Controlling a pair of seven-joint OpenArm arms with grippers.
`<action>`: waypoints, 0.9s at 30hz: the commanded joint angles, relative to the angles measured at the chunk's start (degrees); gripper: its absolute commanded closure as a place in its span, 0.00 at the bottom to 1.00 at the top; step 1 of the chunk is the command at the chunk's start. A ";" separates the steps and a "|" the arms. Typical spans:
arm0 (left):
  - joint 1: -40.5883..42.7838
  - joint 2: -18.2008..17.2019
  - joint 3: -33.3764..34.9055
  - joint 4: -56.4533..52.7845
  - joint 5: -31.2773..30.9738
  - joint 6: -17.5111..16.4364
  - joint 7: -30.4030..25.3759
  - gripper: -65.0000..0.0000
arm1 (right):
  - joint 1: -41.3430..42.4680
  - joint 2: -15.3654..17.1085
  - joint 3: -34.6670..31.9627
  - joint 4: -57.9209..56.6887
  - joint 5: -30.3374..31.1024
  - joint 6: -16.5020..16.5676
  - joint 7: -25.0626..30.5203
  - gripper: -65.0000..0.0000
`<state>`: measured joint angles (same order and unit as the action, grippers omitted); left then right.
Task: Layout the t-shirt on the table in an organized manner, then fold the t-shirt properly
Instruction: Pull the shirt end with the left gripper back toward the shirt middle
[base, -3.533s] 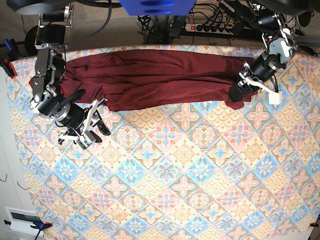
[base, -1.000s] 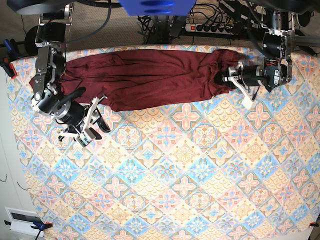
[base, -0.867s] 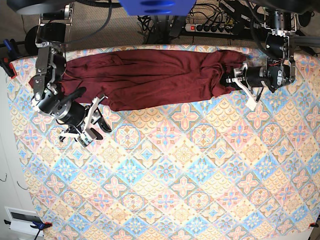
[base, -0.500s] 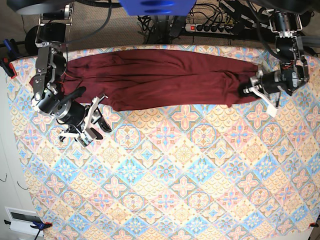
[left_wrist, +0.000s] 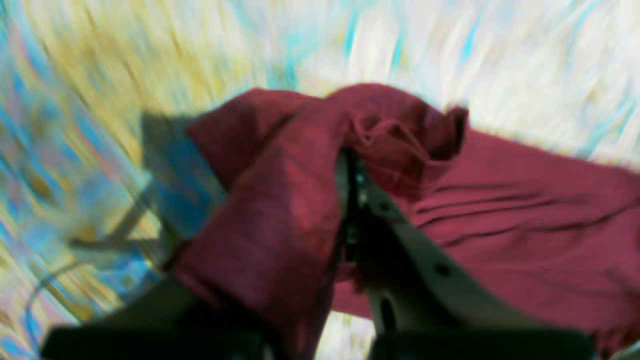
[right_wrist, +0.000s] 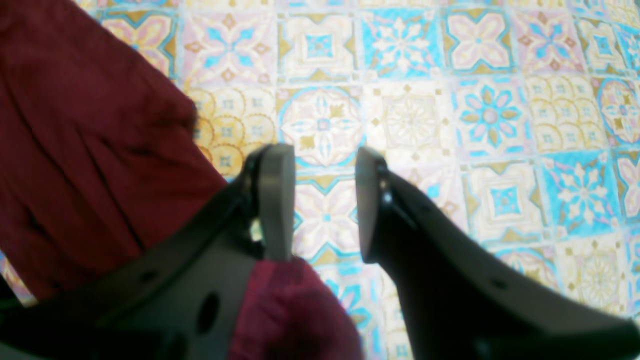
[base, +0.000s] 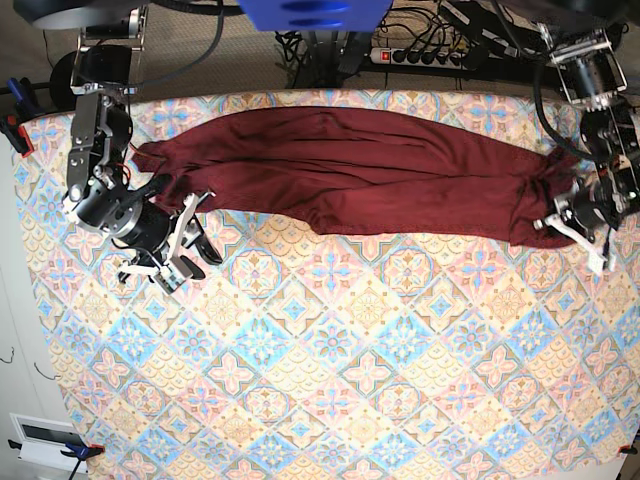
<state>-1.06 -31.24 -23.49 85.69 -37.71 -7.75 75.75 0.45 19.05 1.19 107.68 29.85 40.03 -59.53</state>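
Note:
The dark maroon t-shirt (base: 340, 170) lies stretched in a long band across the far part of the table (base: 350, 350), slanting down to the right. My left gripper (base: 553, 222) is at the band's right end, shut on a bunch of the fabric. The left wrist view is blurred but shows the t-shirt (left_wrist: 525, 225) gathered around my left gripper (left_wrist: 350, 175). My right gripper (base: 198, 240) stands open just in front of the shirt's left end. In its wrist view the right gripper (right_wrist: 325, 200) hangs over bare table (right_wrist: 450, 100), with the t-shirt (right_wrist: 75, 150) to its left and a fold over its base.
A power strip (base: 420, 55) and cables lie behind the table's far edge. A blue thing is beyond the middle of the far edge. A white box (base: 45, 440) sits off the front-left corner. The table's right edge is close to my left gripper.
My left gripper closed on the shirt's right end and pulled it right and toward the front. The shirt slid to the right and now slants. The right arm has not moved.

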 joint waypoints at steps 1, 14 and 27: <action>-1.36 -1.06 -0.29 0.95 -0.57 -0.03 0.52 1.00 | 1.00 0.69 0.44 1.03 0.62 -0.03 1.37 0.70; 7.17 14.06 -0.29 15.98 -11.38 0.14 4.25 1.00 | 1.00 0.78 3.95 0.94 0.62 -0.03 1.37 0.70; 6.82 24.26 -0.29 17.21 -11.91 0.14 4.25 1.00 | 0.91 0.78 3.86 0.94 0.62 -0.03 1.37 0.70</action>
<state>6.57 -6.61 -23.62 102.00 -48.29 -7.38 80.73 0.36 19.20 4.73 107.68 29.80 40.05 -59.44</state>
